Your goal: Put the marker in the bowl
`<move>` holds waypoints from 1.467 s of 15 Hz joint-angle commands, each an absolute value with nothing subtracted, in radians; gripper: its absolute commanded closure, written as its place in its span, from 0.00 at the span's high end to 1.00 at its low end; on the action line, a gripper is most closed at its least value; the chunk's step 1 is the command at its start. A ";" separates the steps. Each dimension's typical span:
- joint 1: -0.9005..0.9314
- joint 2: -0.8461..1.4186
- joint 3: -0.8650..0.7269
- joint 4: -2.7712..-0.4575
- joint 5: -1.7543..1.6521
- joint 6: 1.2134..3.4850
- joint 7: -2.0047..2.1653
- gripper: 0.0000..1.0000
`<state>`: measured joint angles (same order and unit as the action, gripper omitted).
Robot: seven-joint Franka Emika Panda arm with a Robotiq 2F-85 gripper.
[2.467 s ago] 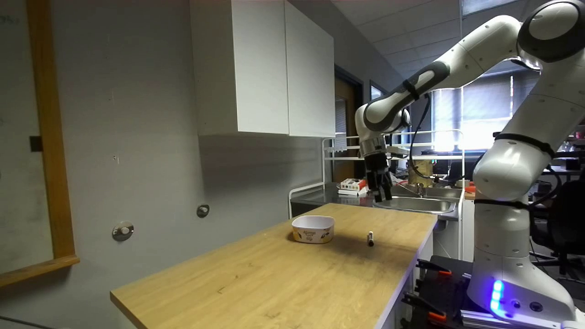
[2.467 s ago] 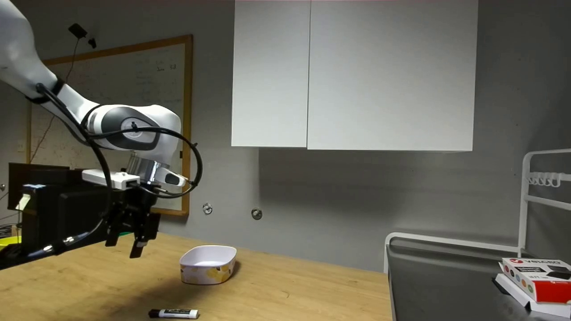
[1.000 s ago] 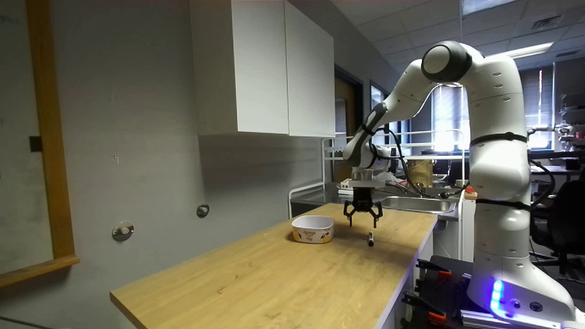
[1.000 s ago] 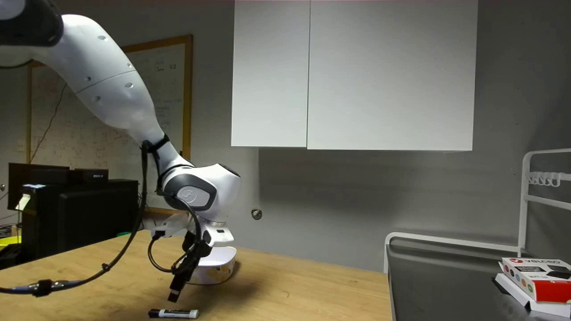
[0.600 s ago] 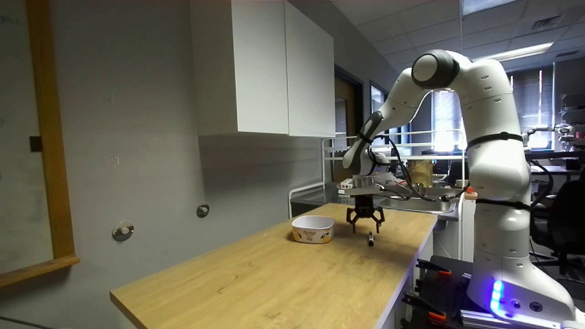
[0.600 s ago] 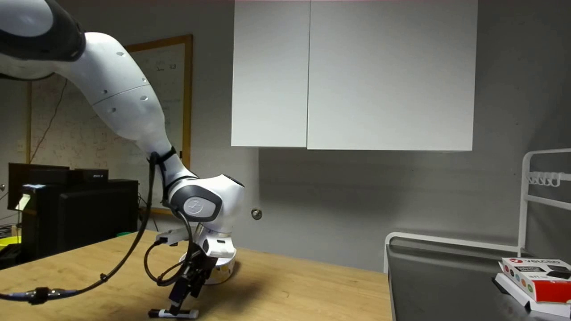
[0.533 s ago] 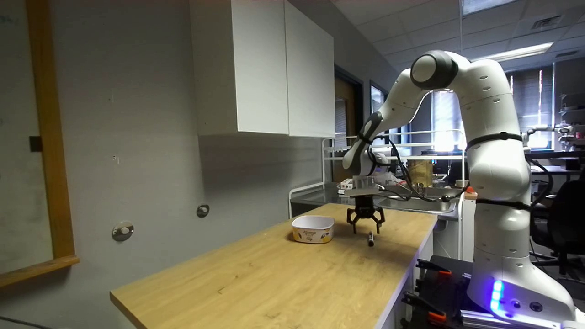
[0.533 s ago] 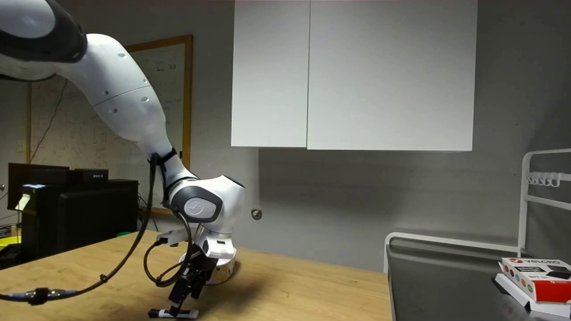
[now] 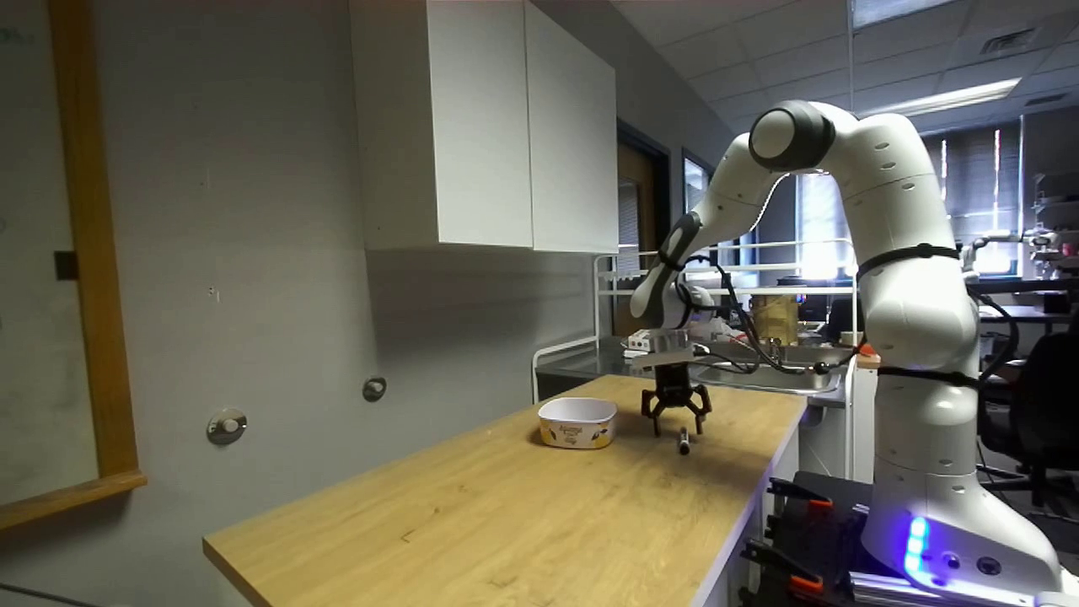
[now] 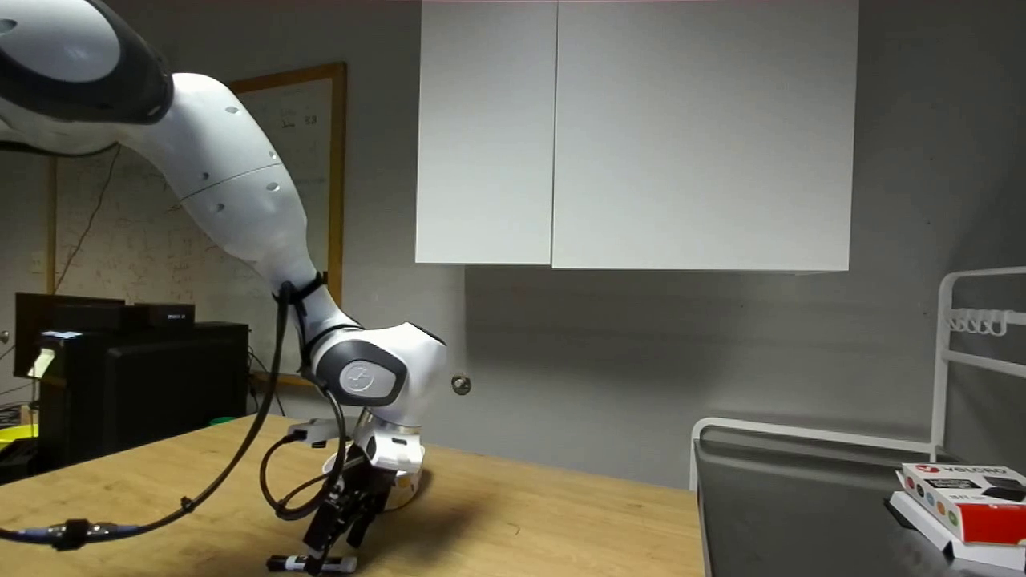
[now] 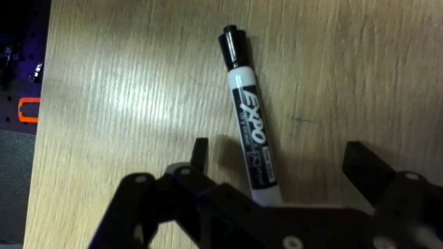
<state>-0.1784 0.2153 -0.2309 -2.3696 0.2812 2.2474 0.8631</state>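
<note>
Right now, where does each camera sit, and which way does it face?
In an exterior view: near one end of the table, facing along it toward the sink; the arm, its base and the open pincer show.
In an exterior view: across the table from the wall, facing the cupboard; the arm comes in at the left, without its base.
Wrist view: on the arm just above the pincer, facing down at the marker; of the robot, only the pincer shows.
Both exterior views share the table, cupboard, marker and bowl.

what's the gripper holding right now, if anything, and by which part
Nothing is held: the gripper is open, its jaws standing clear of the marker on either side.
</note>
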 commanded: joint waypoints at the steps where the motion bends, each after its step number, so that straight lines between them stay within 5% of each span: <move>1: -0.167 0.254 -0.237 -2.326 0.247 2.210 0.913 0.75; 2: -0.166 0.255 -0.237 -2.322 0.240 2.205 0.919 0.75; 12: -0.159 0.272 -0.235 -2.290 0.214 2.192 0.949 0.02; 22: -0.131 0.123 -0.220 -2.338 0.178 2.160 0.923 0.06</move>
